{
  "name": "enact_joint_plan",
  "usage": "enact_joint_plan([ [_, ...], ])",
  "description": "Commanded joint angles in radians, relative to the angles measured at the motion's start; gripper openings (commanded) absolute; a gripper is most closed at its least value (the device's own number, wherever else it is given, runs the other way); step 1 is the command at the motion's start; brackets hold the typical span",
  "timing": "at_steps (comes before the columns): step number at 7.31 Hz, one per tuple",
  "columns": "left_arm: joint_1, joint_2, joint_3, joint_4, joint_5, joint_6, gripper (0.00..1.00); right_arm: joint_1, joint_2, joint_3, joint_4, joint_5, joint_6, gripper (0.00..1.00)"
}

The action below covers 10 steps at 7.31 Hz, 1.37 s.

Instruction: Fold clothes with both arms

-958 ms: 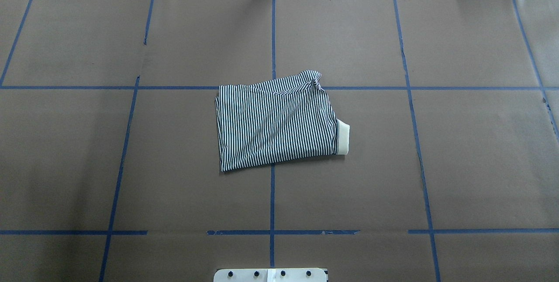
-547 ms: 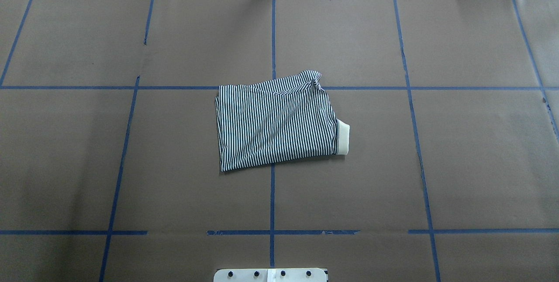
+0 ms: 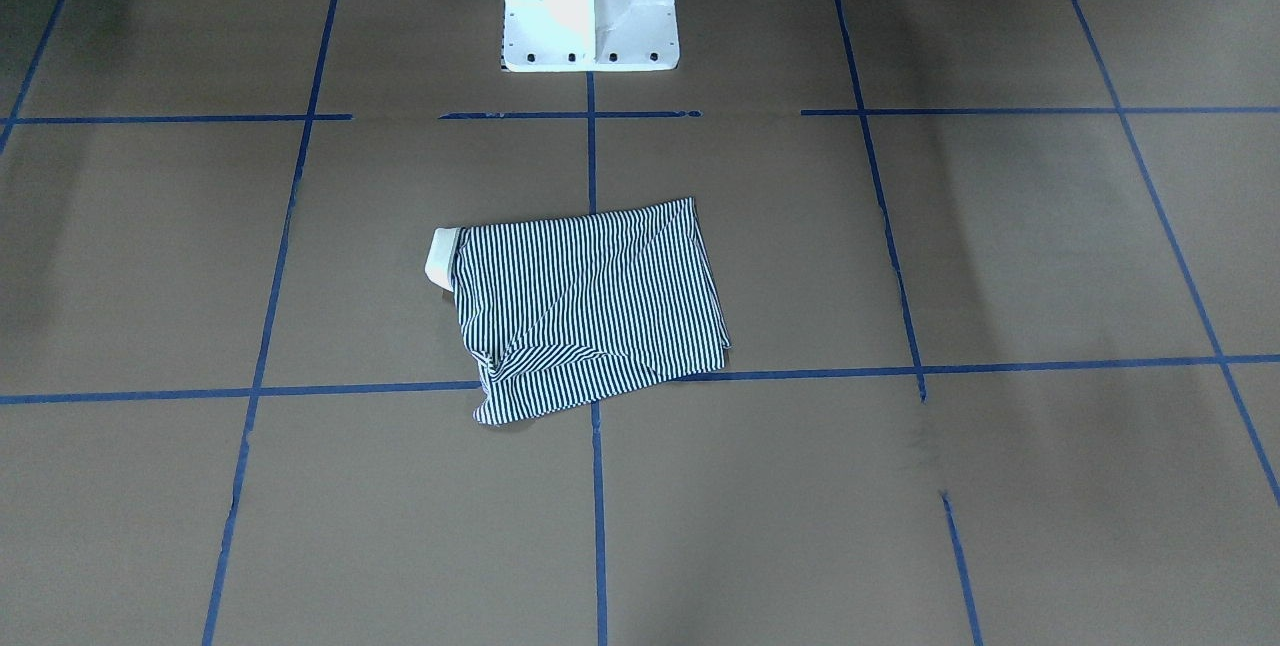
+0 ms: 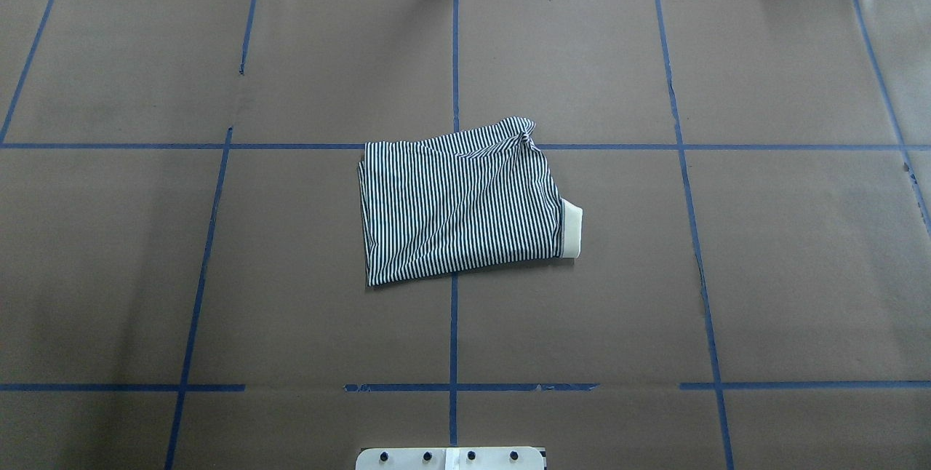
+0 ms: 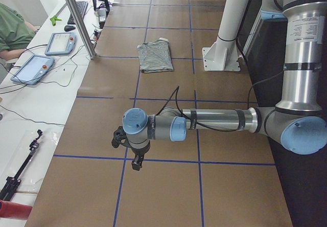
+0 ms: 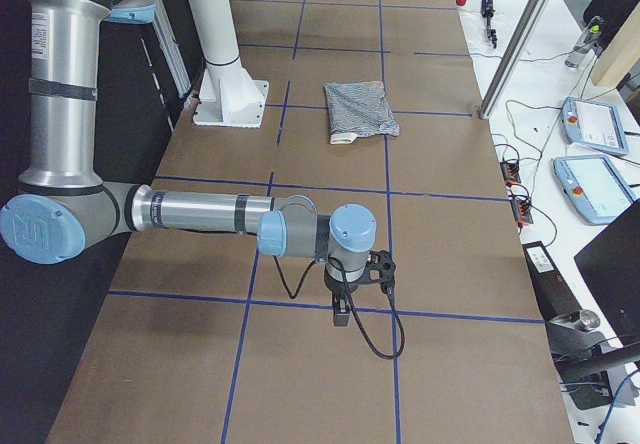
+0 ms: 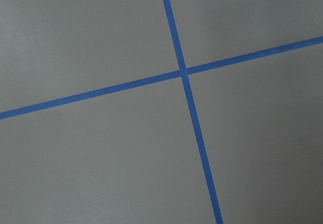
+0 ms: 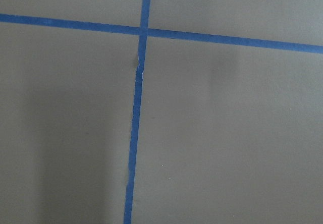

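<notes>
The clothes are one folded navy-and-white striped shirt (image 4: 462,204) lying flat at the table's middle, also in the front-facing view (image 3: 590,311) and both side views (image 5: 155,57) (image 6: 360,109). Its cream collar (image 4: 572,231) sticks out at one end. My left gripper (image 5: 136,161) hangs over bare brown paper far from the shirt, and only the left side view shows it. My right gripper (image 6: 342,312) hangs likewise at the other end, seen only from the right side. Whether either is open or shut I cannot tell. Both wrist views show only paper and blue tape.
The white pedestal base (image 3: 590,6) stands at the robot's edge of the table. Blue tape lines (image 4: 453,55) grid the brown paper. Teach pendants (image 5: 31,68) (image 6: 590,124), cables and a metal post (image 5: 76,17) line the far edge, where a person's green sleeve (image 5: 13,30) shows.
</notes>
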Motion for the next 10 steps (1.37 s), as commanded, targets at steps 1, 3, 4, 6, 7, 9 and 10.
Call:
enact_joint_plan([
  [1, -0.001, 0.013, 0.0, 0.001, 0.001, 0.003, 1.0, 0.0, 0.0, -0.002, 0.0, 0.002, 0.001, 1.0],
  [3, -0.001, 0.026, -0.003, 0.001, 0.001, 0.004, 1.0, 0.0, 0.002, -0.005, 0.0, 0.0, 0.001, 1.0],
  [4, -0.001, 0.027, -0.003, 0.001, 0.001, 0.004, 1.0, 0.0, 0.003, -0.005, 0.0, 0.0, 0.001, 1.0],
  [6, -0.001, 0.028, -0.003, 0.001, 0.001, 0.004, 1.0, 0.0, 0.006, -0.004, 0.0, 0.0, 0.001, 1.0],
  [7, -0.001, 0.028, -0.001, 0.001, 0.001, 0.004, 1.0, 0.0, 0.008, -0.005, 0.0, 0.0, -0.001, 1.0],
  [9, -0.001, 0.028, -0.001, 0.002, 0.001, 0.004, 1.0, 0.0, 0.008, -0.004, 0.0, 0.0, -0.001, 1.0],
  [10, -0.001, 0.028, 0.0, 0.002, 0.001, 0.003, 1.0, 0.0, 0.008, -0.005, 0.0, 0.0, -0.003, 1.0],
])
